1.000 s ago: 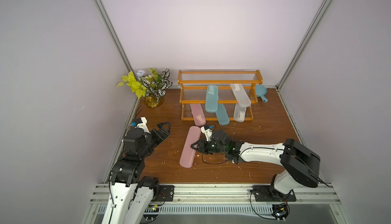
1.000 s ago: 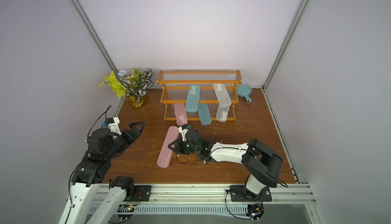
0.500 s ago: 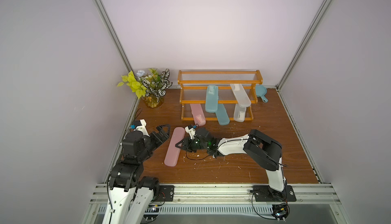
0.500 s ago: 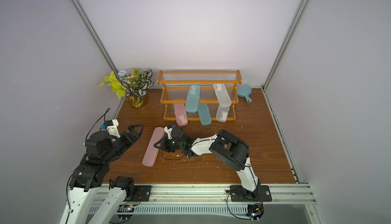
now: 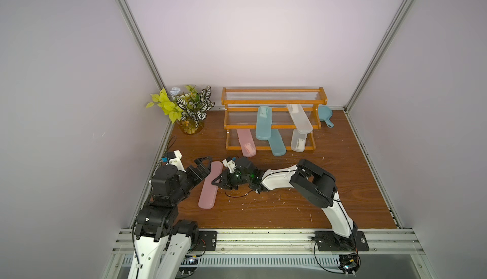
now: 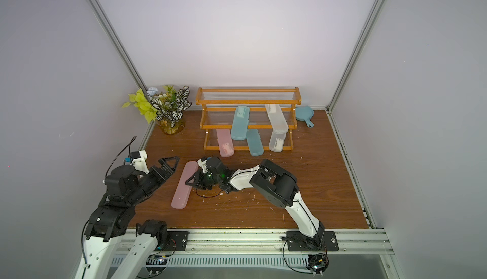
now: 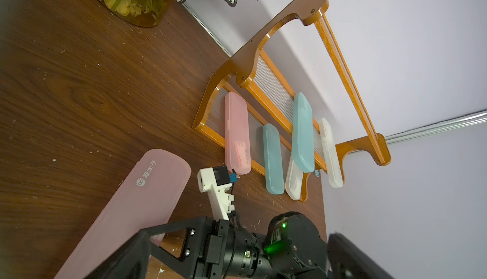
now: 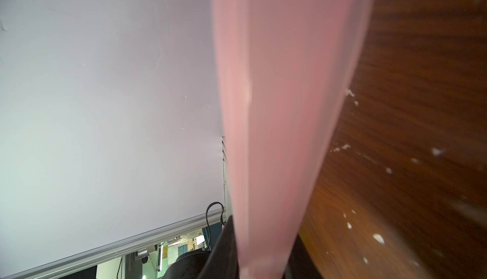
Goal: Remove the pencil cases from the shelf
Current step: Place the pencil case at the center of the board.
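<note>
Your right pincer (image 5: 216,182) is clamped on the pink pencil case (image 5: 208,193) mid-length, lower-left of frame; left pincer (image 5: 203,168) gapes wide, just beside the case's upper end.

Soft, even light, faint shadows; the right wrist view shows the pink pencil case (image 8: 284,106) blurred.

Two pink cases (image 5: 208,188), two teal cases (image 5: 263,124) and two clear cases (image 5: 299,118). One shelf (image 5: 274,102), one teal pan (image 5: 324,112), one plant (image 5: 193,106).
</note>
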`<state>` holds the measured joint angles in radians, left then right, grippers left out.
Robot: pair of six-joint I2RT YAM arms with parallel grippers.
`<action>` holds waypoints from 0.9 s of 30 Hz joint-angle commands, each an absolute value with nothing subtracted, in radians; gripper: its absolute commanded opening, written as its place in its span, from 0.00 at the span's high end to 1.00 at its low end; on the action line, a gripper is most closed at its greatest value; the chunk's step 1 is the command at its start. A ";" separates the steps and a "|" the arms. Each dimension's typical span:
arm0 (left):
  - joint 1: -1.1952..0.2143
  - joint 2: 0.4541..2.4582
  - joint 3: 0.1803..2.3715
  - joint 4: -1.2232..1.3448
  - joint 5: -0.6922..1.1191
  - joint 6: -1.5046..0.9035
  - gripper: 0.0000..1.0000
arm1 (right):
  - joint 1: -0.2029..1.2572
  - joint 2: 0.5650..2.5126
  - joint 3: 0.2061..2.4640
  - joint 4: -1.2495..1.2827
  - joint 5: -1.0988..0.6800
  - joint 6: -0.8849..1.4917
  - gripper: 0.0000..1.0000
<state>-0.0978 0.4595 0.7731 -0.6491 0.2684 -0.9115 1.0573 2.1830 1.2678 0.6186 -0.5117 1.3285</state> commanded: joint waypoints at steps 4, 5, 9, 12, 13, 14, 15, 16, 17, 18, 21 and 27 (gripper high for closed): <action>-0.089 0.445 0.761 -0.657 0.273 -0.914 0.01 | 1.034 2.180 1.314 0.575 -0.555 1.319 0.84; -0.089 0.445 0.760 -0.657 0.270 -0.917 0.01 | 1.033 2.180 1.313 0.572 -0.558 1.316 0.84; -0.089 0.439 0.755 -0.657 0.262 -0.920 0.01 | 1.022 2.182 1.320 0.531 -0.561 1.297 0.83; -0.089 0.437 0.752 -0.657 0.256 -0.923 0.01 | 1.014 2.186 1.328 0.510 -0.564 1.289 0.83; -0.089 0.436 0.750 -0.657 0.254 -0.924 0.01 | 1.011 2.188 1.329 0.502 -0.566 1.284 0.83; -0.089 0.435 0.750 -0.657 0.253 -0.925 0.01 | 1.009 2.189 1.334 0.494 -0.567 1.280 0.82; -0.089 0.436 0.746 -0.657 0.250 -0.926 0.01 | 1.006 2.191 1.337 0.483 -0.567 1.274 0.82; -0.089 0.434 0.745 -0.657 0.246 -0.929 0.01 | 1.004 2.193 1.339 0.474 -0.569 1.269 0.82; -0.089 0.433 0.743 -0.655 0.245 -0.930 0.01 | 1.002 2.192 1.341 0.467 -0.569 1.265 0.81; -0.089 0.433 0.743 -0.655 0.242 -0.929 0.01 | 1.000 2.191 1.341 0.459 -0.568 1.261 0.80; -0.089 0.434 0.741 -0.656 0.236 -0.931 0.01 | 0.995 2.189 1.342 0.442 -0.568 1.251 0.74; -0.089 0.439 0.740 -0.655 0.229 -0.933 0.01 | 0.980 2.167 1.321 0.422 -0.559 1.234 0.63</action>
